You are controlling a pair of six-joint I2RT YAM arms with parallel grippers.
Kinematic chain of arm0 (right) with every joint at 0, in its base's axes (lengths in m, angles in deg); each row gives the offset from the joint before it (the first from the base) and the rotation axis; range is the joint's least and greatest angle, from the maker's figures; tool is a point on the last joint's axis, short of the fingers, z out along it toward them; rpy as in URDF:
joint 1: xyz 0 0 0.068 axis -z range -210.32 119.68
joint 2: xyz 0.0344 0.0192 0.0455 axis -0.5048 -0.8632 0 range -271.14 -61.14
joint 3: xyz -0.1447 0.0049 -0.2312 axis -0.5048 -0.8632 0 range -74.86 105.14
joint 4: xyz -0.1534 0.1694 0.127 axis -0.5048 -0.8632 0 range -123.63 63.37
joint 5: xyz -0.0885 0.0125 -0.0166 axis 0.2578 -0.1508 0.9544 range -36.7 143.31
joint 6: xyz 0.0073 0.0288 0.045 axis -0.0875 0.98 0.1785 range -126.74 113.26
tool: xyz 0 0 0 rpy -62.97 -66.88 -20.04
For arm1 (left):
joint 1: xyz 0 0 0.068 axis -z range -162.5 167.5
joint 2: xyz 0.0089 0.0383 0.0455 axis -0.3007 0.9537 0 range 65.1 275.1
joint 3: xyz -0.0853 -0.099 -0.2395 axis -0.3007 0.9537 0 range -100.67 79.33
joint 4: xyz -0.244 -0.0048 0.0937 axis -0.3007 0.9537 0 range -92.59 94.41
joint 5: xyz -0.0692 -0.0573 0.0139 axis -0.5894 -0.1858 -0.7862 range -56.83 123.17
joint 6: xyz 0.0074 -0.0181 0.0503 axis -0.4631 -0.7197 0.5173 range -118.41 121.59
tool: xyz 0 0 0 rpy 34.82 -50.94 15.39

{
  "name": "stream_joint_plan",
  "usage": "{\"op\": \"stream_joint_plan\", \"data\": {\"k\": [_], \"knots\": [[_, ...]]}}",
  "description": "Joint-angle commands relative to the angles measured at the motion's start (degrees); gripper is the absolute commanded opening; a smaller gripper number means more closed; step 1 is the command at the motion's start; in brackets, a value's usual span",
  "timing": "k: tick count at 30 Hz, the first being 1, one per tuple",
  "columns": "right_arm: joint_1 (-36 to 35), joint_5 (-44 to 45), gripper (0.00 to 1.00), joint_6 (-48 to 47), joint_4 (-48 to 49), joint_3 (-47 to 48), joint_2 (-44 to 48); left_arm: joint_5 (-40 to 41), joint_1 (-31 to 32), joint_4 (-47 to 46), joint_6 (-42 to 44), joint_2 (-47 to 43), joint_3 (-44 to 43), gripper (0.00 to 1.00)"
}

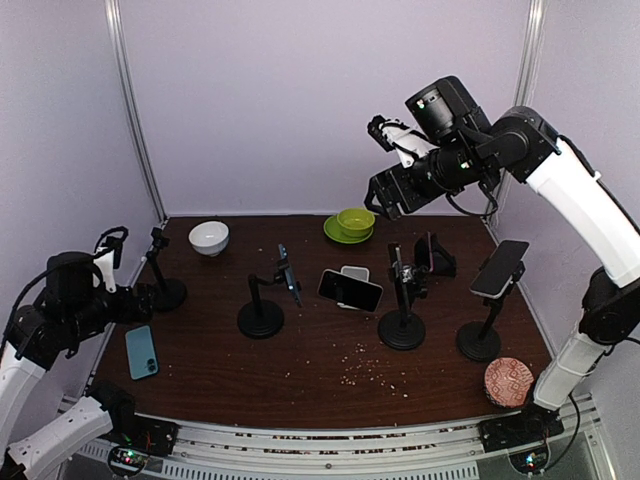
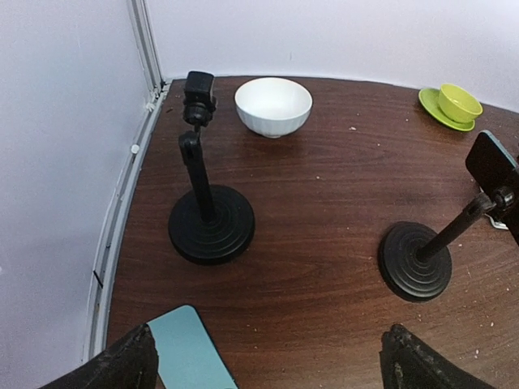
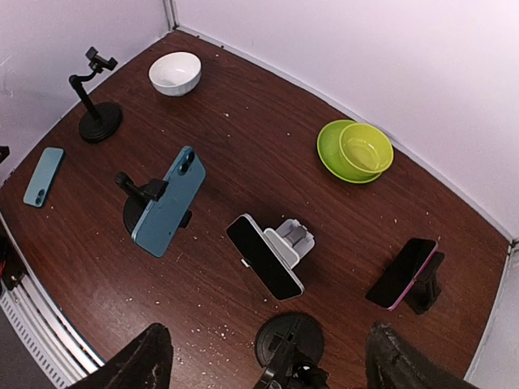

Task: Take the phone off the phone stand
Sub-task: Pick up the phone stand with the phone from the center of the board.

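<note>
Left claw (image 2: 268, 369) is spread wide and empty, low by the left edge of the table (image 2: 324, 243). A teal phone (image 1: 141, 352) lies flat on the table close by and a bare stand (image 1: 165, 278) is near it, so one removal looks done. Right claw (image 3: 272, 365) is also spread and holds nothing, hanging high above mid-table and touching nothing. Left to do, as I read it: the blue phone (image 3: 169, 203) sits clamped in its stand, other phones are propped on stands further right, and none is gripped yet.
</note>
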Motion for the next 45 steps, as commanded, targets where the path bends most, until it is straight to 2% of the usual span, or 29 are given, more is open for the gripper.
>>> {"op": "stream_joint_plan", "data": {"k": [1, 11, 18, 26, 31, 36, 45], "knots": [[0.54, 3.02, 0.82, 9.46, -5.11, -0.28, 0.24, -1.92, -0.37, -2.48, 1.67, -1.35, -0.20, 0.98], [2.81, -2.10, 0.76, 19.62, -12.46, 0.41, -1.21, -8.89, -0.42, -5.30, 4.23, -4.55, 2.56, 0.98], [2.90, -2.43, 0.72, 23.29, -19.71, 5.90, -7.78, -9.85, -0.37, -5.61, 4.78, -4.87, 2.89, 0.98], [2.80, -0.16, 0.61, 24.29, -22.46, 7.63, -10.53, -9.18, -0.37, -5.51, 4.36, -5.61, 3.48, 0.98], [2.64, 0.00, 0.48, 24.41, -23.75, 8.34, -11.94, -8.64, -0.37, -5.46, 4.25, -5.87, 3.57, 0.98], [2.29, 1.01, 0.41, 24.38, -24.26, 8.65, -12.66, -8.62, -0.35, -5.54, 4.26, -5.96, 3.55, 0.98], [1.17, 1.37, 0.34, 24.69, -23.58, 8.48, -13.64, -8.09, -0.35, -5.48, 3.99, -6.22, 3.66, 0.98]]}}
